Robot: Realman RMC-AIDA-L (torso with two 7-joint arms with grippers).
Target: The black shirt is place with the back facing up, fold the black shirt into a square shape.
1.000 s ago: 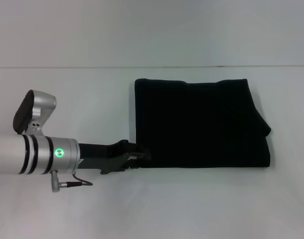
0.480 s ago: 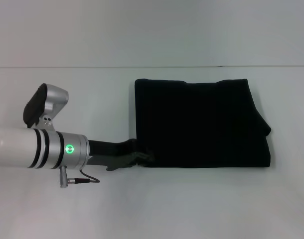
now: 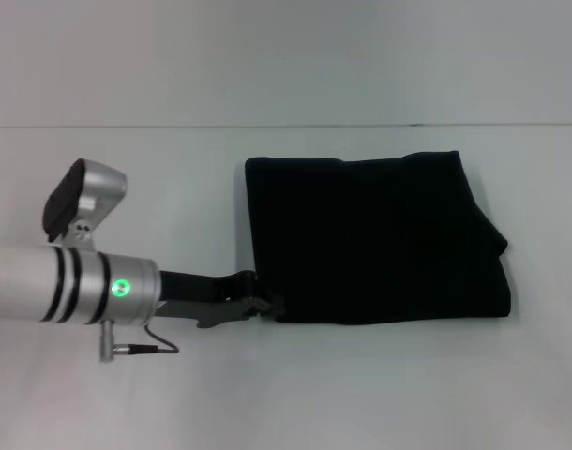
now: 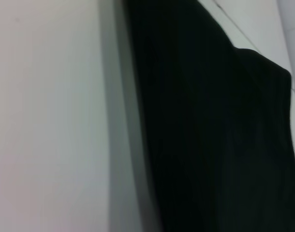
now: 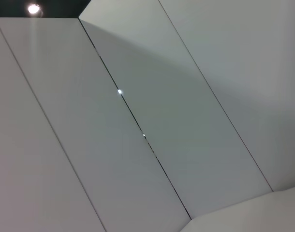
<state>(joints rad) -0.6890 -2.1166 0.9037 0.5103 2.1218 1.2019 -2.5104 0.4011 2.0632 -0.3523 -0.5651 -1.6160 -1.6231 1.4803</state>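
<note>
Now I hold my left hand [image 3: 270,305] at the black shirt [image 3: 375,239] front-left corner; grip state: cannot tell; left edge has shifted outward, skewing the fold on the surface [image 3: 173,178]; right hand unseen.

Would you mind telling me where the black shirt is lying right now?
In the head view the black shirt lies folded on the white table, right of centre, with the left gripper at its near left corner.
</note>
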